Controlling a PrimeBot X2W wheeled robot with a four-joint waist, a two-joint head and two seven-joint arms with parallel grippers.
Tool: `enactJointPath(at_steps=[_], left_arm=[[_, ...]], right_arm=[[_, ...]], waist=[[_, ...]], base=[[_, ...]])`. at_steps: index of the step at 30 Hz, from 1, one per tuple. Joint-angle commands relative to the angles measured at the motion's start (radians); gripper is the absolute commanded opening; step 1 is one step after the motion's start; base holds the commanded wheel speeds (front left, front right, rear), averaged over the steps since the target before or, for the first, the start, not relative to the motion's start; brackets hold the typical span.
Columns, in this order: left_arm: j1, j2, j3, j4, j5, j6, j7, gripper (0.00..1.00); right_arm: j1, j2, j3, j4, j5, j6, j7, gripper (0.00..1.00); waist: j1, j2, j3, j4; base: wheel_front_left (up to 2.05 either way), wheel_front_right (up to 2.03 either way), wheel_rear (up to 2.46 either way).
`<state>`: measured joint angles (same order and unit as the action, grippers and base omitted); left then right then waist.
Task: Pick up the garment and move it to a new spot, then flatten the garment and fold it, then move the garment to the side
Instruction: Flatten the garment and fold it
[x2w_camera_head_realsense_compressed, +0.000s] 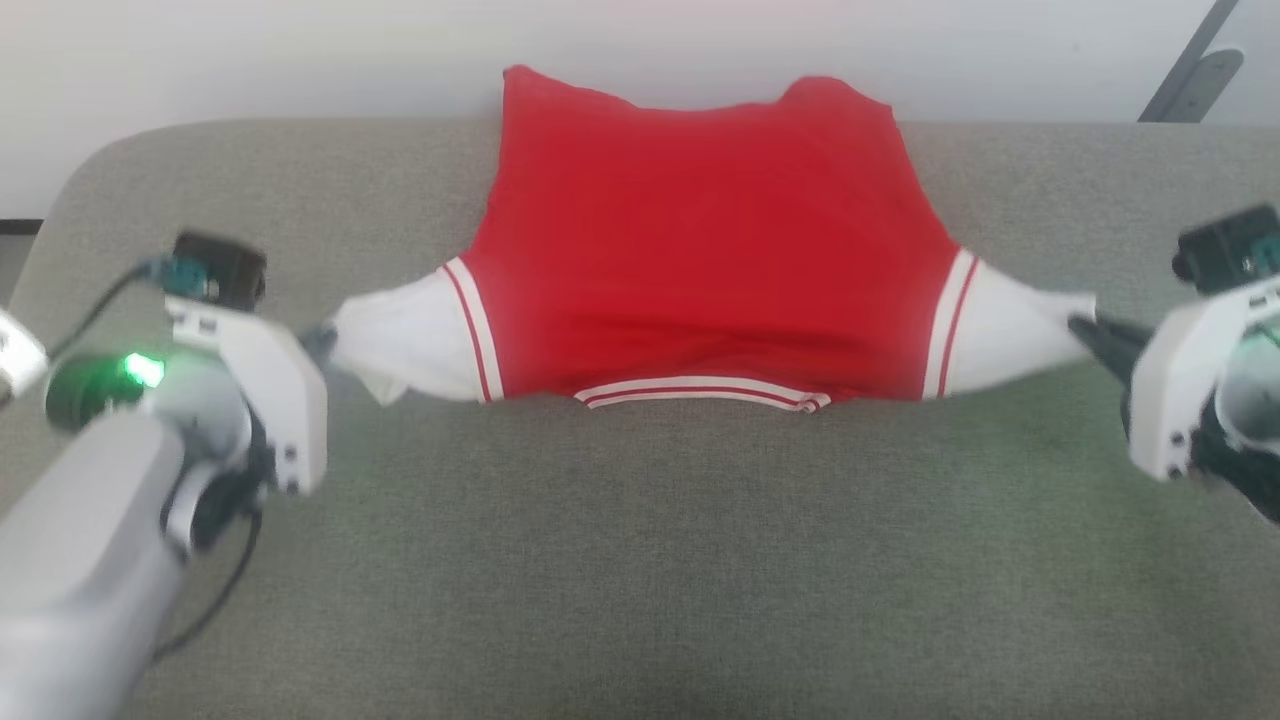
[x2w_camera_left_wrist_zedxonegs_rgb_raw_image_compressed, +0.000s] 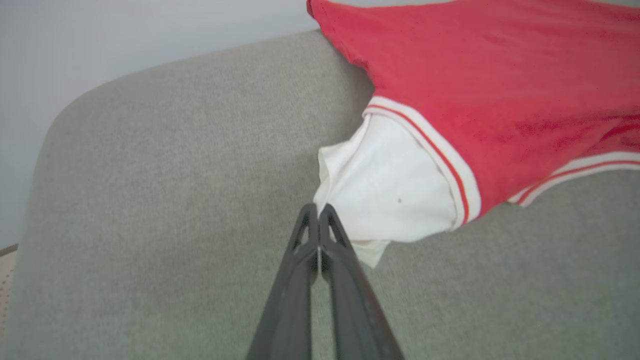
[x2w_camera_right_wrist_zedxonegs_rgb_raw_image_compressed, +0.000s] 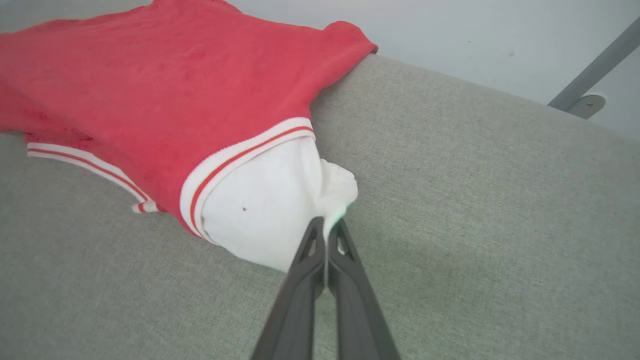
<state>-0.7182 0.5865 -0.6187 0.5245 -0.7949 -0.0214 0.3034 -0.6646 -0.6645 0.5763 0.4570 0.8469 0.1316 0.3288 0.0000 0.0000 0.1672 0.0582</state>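
The garment (x2w_camera_head_realsense_compressed: 700, 250), a red shirt with white sleeves, lies spread across the middle of the grey padded surface (x2w_camera_head_realsense_compressed: 700, 560). Its striped collar (x2w_camera_head_realsense_compressed: 700, 392) points toward the surface's near side, and its hem reaches the surface's far edge, seemingly just over it.

At the surface's left side, the left gripper (x2w_camera_head_realsense_compressed: 318, 345) has its fingers pressed together on the tip of the left sleeve (x2w_camera_head_realsense_compressed: 410, 335). At the right side, the right gripper (x2w_camera_head_realsense_compressed: 1082, 330) is clamped the same way on the right sleeve (x2w_camera_head_realsense_compressed: 1010, 320), with white cloth showing between its fingers in the right wrist view. Both sleeves are drawn outward into points, so the shirt looks stretched between the two arms.

This appears to be the flattening step, with folding not yet begun. The next move probably calls for setting both sleeves flat on the surface with even tension and then letting go. The hem may also need drawing back from the far edge.

No brand, label or writing can be read. Each sleeve carries only a small dark speck.
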Motion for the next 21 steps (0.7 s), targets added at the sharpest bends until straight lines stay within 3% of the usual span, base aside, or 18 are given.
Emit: enactJointPath(at_steps=[1,7,12,17,21], left_arm=[[0.061,0.034,0.011,-0.09,-0.017,0.039,0.037,0.0],[0.309,0.19,0.059,-0.548,-0.07,0.256,0.169,0.0],[0.473,0.294,0.095,-0.825,-0.081,0.421,0.224,0.0],[0.6,0.355,0.115,-1.001,-0.083,0.539,0.244,0.0],[0.675,0.374,0.121,-1.067,-0.077,0.6,0.231,0.0]], right_arm=[[0.037,-0.032,0.002,-0.05,0.026,-0.002,0.033,0.0],[0.187,-0.152,-0.006,-0.254,0.106,-0.002,0.159,0.0],[0.33,-0.245,-0.044,-0.387,0.192,-0.002,0.25,0.0],[0.479,-0.319,-0.102,-0.491,0.265,-0.002,0.319,0.0],[0.58,-0.33,-0.177,-0.519,0.267,-0.002,0.315,0.0]], waist=[[0.0,0.0,-0.004,-0.001],[0.0,0.0,-0.002,-0.003],[0.0,0.0,0.015,0.003],[0.0,0.0,0.036,0.007],[0.0,0.0,0.054,0.012]], base=[[0.0,0.0,0.0],[0.0,0.0,0.0],[0.0,0.0,0.0],[0.0,0.0,0.0],[0.0,0.0,0.0]])
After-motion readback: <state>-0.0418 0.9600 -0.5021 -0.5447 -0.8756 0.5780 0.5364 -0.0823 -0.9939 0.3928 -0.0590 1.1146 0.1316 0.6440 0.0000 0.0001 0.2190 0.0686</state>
